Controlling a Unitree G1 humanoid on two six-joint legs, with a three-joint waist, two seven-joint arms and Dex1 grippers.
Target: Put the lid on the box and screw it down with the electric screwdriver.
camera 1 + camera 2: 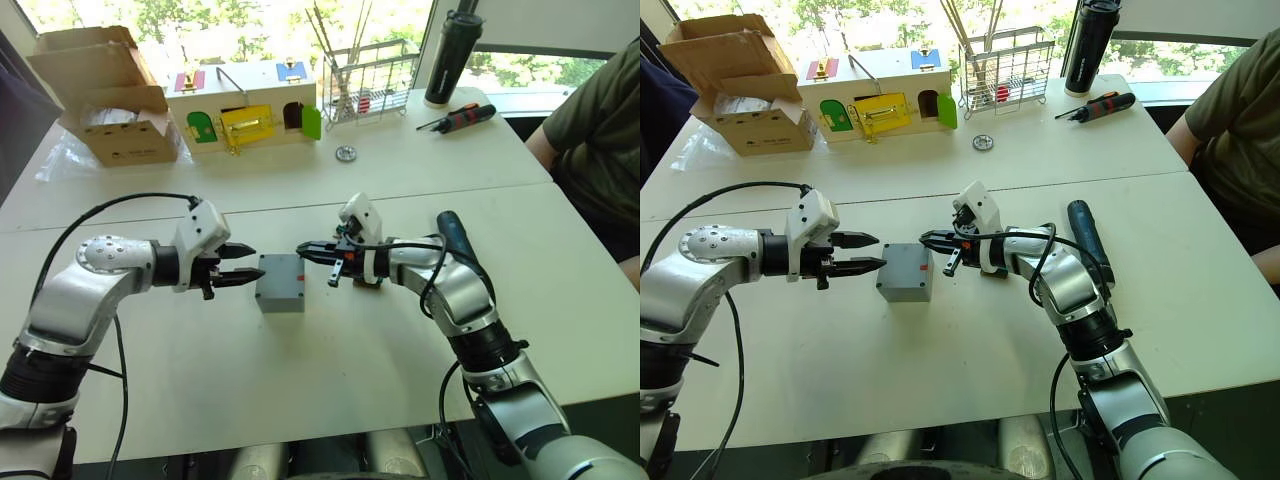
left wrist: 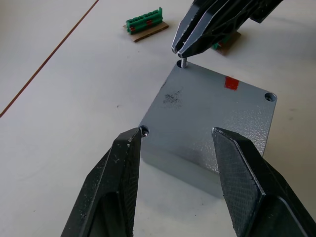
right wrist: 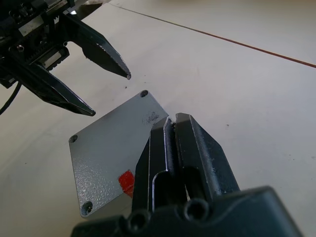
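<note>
Flat grey plastic lid [image 2: 212,106] already on small grey box [image 1: 281,292], mid bench [image 1: 300,380]. Right hand [image 2: 181,49] pinching small metal screw [image 2: 182,62] at far corner hole. Left hand [image 1: 250,266] open, left of the box. Long black electric screwdriver [image 1: 1085,238] lying untouched on the right; screwing still to do.

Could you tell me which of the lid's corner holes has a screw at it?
The hole beneath the right tool, which pinches a small metal screw standing in it. The lid's other three visible holes have no screw standing up in them.
</note>
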